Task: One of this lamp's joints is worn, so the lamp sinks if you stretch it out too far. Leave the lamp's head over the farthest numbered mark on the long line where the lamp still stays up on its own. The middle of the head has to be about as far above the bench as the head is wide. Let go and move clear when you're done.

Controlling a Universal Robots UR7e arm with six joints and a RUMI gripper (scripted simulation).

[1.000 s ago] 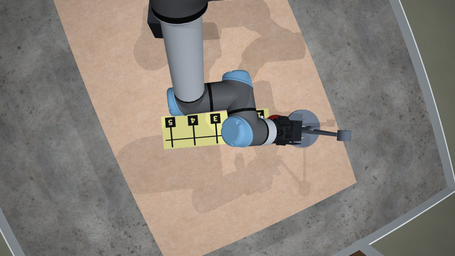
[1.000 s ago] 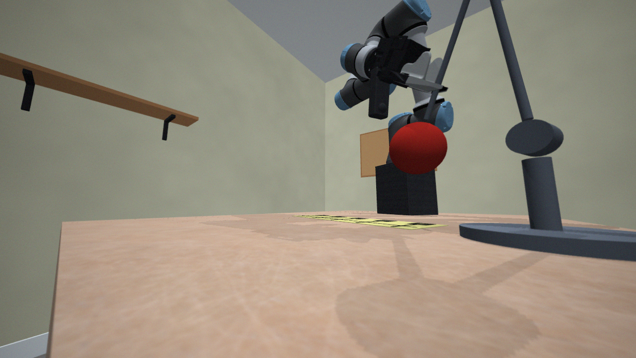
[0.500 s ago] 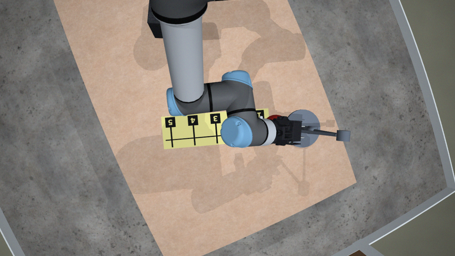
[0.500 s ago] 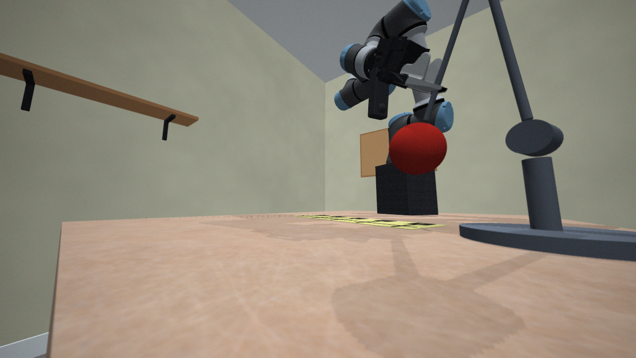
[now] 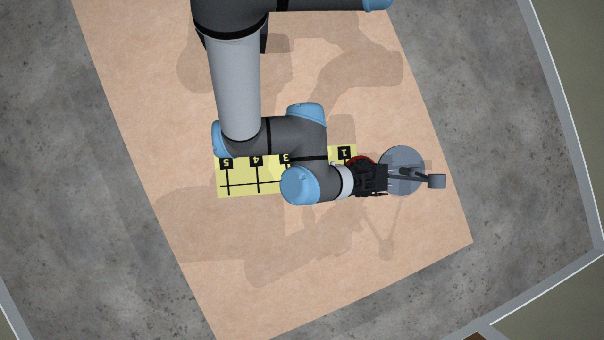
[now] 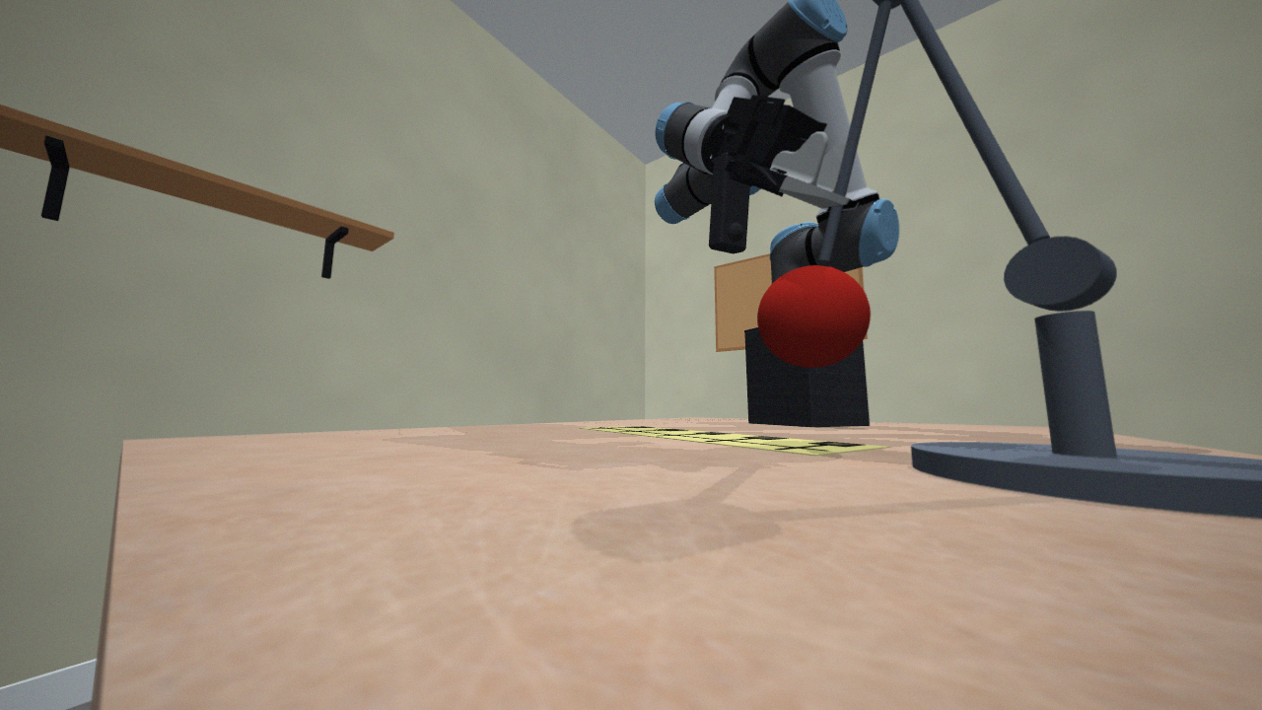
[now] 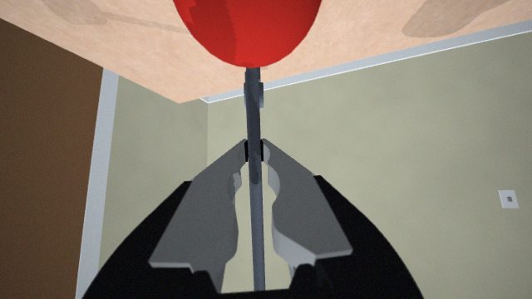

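Observation:
The lamp has a round grey base (image 5: 401, 170) (image 6: 1093, 472), a short post (image 6: 1072, 384), thin grey arms and a red ball head (image 6: 813, 313) (image 7: 248, 29). My gripper (image 7: 254, 140) (image 6: 815, 195) is shut on the lamp's thin forearm rod (image 7: 253, 124) just above the head. The head hangs well above the bench, near mark 1 (image 5: 343, 152) of the yellow strip (image 5: 249, 175). From above the head (image 5: 360, 157) is mostly hidden under my wrist. Marks 5, 4 and 3 show to the left; mark 2 is hidden by my arm.
The robot's dark pedestal (image 6: 807, 380) stands at the back of the bench. A wooden shelf (image 6: 193, 185) runs along the left wall. The lamp's elbow joint (image 5: 436, 181) sticks out to the right beyond the base.

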